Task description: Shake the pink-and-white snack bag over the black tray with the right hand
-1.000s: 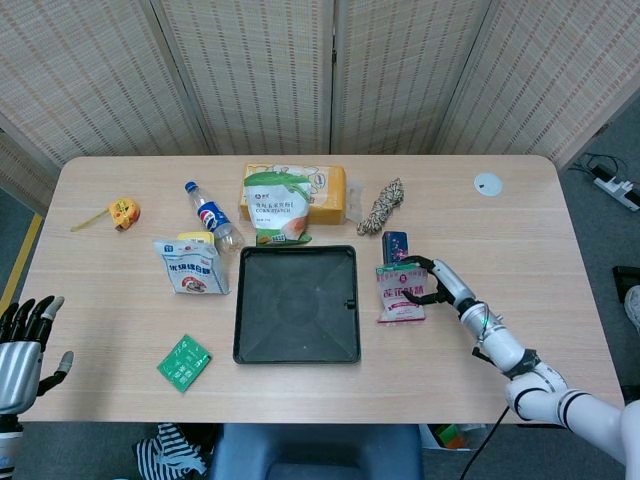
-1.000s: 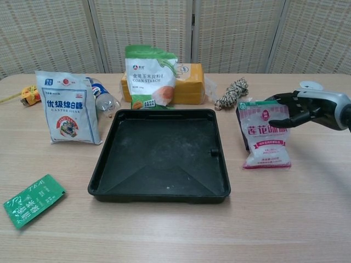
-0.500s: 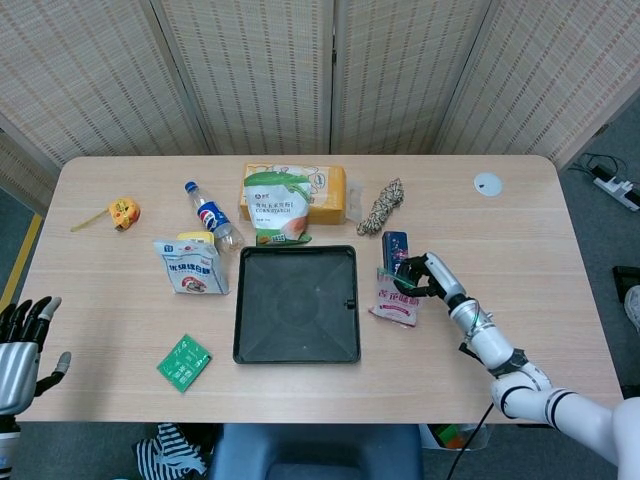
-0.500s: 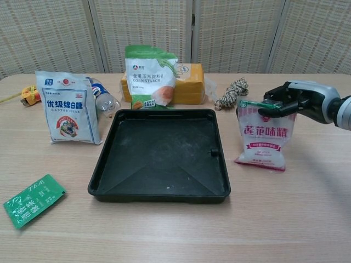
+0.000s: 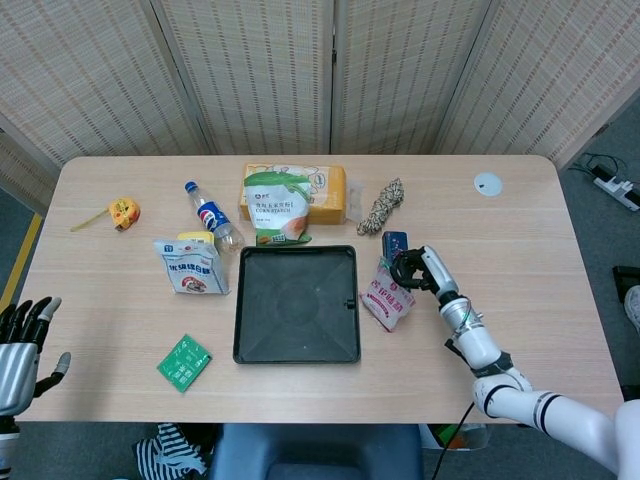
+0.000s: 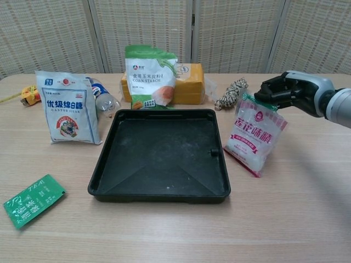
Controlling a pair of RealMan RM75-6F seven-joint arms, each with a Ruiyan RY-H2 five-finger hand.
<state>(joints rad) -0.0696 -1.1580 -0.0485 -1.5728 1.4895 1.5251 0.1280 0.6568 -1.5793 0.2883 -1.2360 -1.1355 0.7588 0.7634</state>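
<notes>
My right hand (image 5: 414,269) (image 6: 287,90) grips the top edge of the pink-and-white snack bag (image 5: 387,299) (image 6: 255,135). The bag hangs tilted, lifted off the table, its lower end swung toward the right rim of the black tray (image 5: 296,343) (image 6: 164,193). The bag is just right of the tray, not over it. The tray lies empty in the middle of the table. My left hand (image 5: 22,340) is at the table's front left corner, fingers spread, holding nothing.
Behind the tray stand a corn starch bag (image 5: 277,205) and a yellow box (image 5: 330,190). A rope coil (image 5: 382,205), a white sugar bag (image 5: 190,267), a cola bottle (image 5: 212,215), a tape measure (image 5: 123,212) and a green packet (image 5: 184,362) lie around it.
My right hand closed on the snack bag's top, lifted it off the table and moved it left toward the tray; the bag now hangs tilted. The left hand barely moved.
</notes>
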